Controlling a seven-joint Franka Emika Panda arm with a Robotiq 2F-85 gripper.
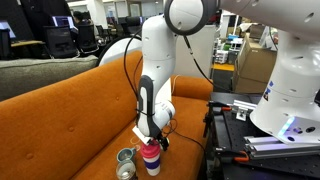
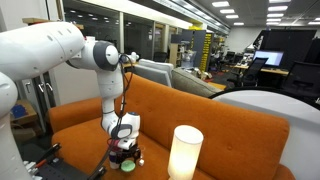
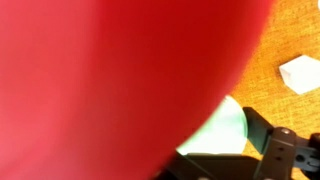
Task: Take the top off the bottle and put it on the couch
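A small bottle with a red top stands on the seat of the orange couch. My gripper comes down from above and sits on the top; its jaws appear closed around it. In the wrist view the red top fills most of the frame, very close to the camera. A pale green round shape shows under it, and one dark finger shows at the lower right. In an exterior view the gripper is low over the couch seat.
A small green cup stands on the seat just beside the bottle. A white scrap lies on the cushion. A white cylinder stands close to the camera. My own base and black equipment stand beside the couch.
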